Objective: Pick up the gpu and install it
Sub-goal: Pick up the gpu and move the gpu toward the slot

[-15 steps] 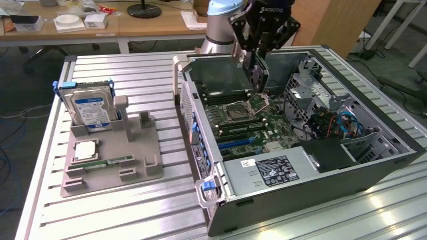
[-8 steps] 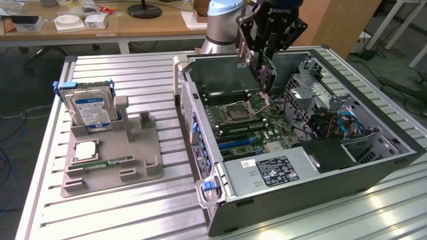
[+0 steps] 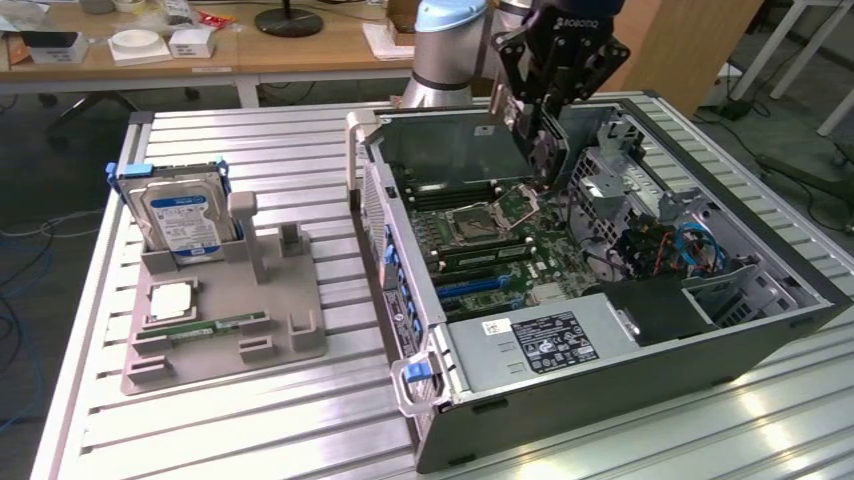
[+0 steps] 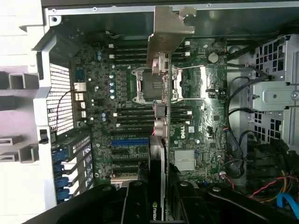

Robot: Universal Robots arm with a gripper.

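Black fingers (image 4: 135, 200) of the gripper (image 4: 160, 193) are drawn in part-way and clamped on either side of the gpu (image 4: 161, 154), a thin dark card seen edge-on from the wrist, with its pale silver bracket (image 4: 168, 32) at the end away from the fingers. In the exterior view the gripper (image 3: 534, 95) stands over the far end of the open computer case (image 3: 747, 330), and the gpu (image 3: 523, 140) hangs from it down into the opening. I cannot tell from here whether the card's lower end touches anything inside.

Beneath the card lies the green motherboard (image 4: 196, 116). From the wrist, the card's edge crosses the silver processor socket (image 4: 142, 84), and a blue slot (image 4: 128, 140) sits just beside it. A power supply with a white label (image 3: 547, 340) fills the near corner of the case.

Well apart, towards the exterior view's left, a grey holder (image 3: 267, 330) rests on the slatted metal table (image 3: 267, 430). A silver hard drive with a blue label (image 3: 184, 220) stands upright in it, and a narrow green memory stick (image 3: 214, 327) lies flat near its front.
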